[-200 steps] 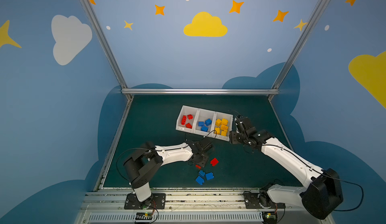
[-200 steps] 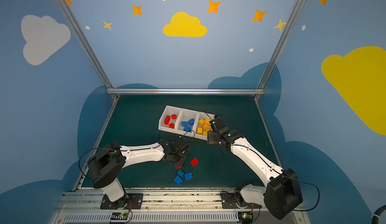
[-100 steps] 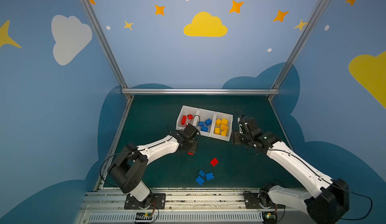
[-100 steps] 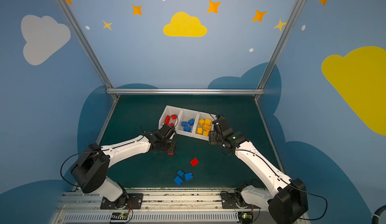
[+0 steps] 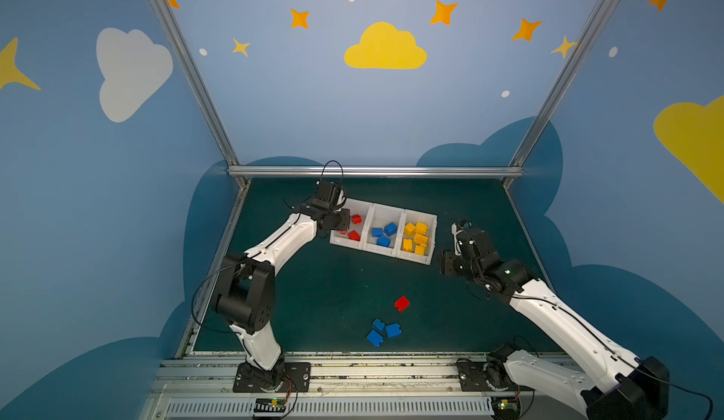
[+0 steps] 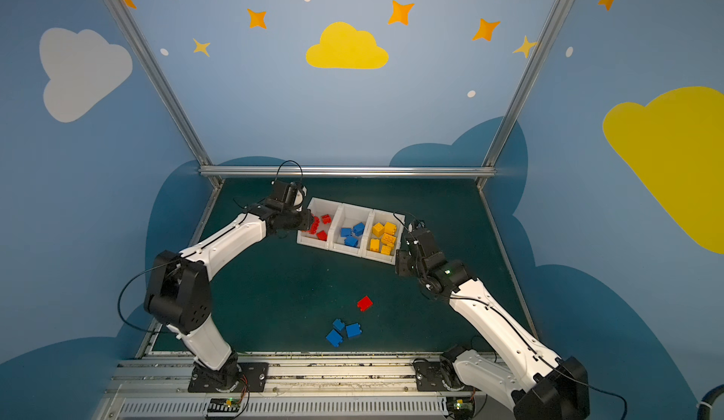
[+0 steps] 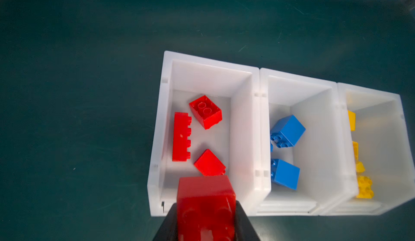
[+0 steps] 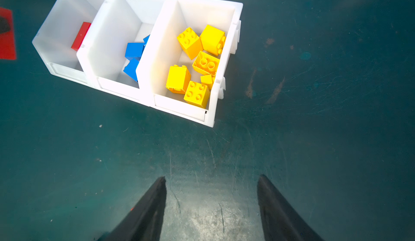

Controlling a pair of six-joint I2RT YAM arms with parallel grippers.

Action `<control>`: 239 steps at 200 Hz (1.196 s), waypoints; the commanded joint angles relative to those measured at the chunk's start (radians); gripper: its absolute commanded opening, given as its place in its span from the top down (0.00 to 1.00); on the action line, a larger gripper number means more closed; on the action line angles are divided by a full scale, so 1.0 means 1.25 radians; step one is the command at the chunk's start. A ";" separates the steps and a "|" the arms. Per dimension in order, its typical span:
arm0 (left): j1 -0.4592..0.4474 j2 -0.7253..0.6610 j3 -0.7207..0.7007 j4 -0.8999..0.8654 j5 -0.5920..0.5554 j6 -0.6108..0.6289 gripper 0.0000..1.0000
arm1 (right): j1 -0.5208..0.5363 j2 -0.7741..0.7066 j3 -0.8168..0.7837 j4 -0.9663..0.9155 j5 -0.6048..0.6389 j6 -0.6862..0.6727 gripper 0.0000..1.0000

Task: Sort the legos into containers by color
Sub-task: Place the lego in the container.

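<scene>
The left gripper (image 7: 205,210), clenched on a red brick (image 7: 205,192), has carried it from mid-table to the red bin's (image 7: 160,127) near edge, just below. The right gripper (image 8: 211,179), jaws apart and empty, hovers near the yellow bin (image 8: 208,0) ahead.

Dark green table (image 5: 313,281) carries white bins (image 5: 382,250), a red brick (image 5: 401,303), three blue bricks (image 5: 393,330)
</scene>
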 commanded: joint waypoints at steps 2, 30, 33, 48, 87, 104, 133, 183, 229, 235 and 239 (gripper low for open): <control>0.002 0.058 0.067 -0.035 0.027 0.036 0.66 | -0.002 -0.017 -0.017 0.014 -0.041 0.002 0.35; 0.004 0.113 0.129 -0.042 0.015 0.044 0.65 | -0.001 -0.003 -0.022 -0.006 -0.104 -0.004 0.36; 0.004 0.119 0.135 -0.043 0.012 0.045 0.64 | -0.001 -0.001 -0.022 -0.009 -0.111 -0.006 0.36; 0.007 0.146 0.166 -0.051 0.005 0.050 0.64 | 0.001 0.011 -0.016 -0.029 -0.145 -0.005 0.36; 0.011 0.198 0.224 -0.062 0.007 0.060 0.61 | 0.016 0.028 -0.024 -0.046 -0.183 -0.013 0.37; 0.010 0.210 0.238 -0.066 0.009 0.058 0.54 | 0.022 0.029 -0.020 -0.053 -0.187 -0.016 0.37; 0.009 0.199 0.233 -0.072 0.018 0.057 0.40 | 0.032 0.027 -0.013 -0.060 -0.188 -0.030 0.36; 0.010 0.103 0.129 -0.029 0.012 0.019 0.34 | 0.054 0.061 0.002 -0.069 -0.205 -0.051 0.36; 0.010 -0.021 0.001 -0.013 0.009 -0.011 0.33 | 0.132 0.107 0.003 -0.036 -0.249 -0.062 0.38; 0.010 -0.042 -0.020 -0.008 0.006 -0.022 0.33 | 0.146 0.120 0.007 -0.038 -0.248 -0.061 0.38; 0.010 -0.056 -0.033 -0.005 0.007 -0.026 0.33 | 0.155 0.129 0.011 -0.041 -0.248 -0.060 0.38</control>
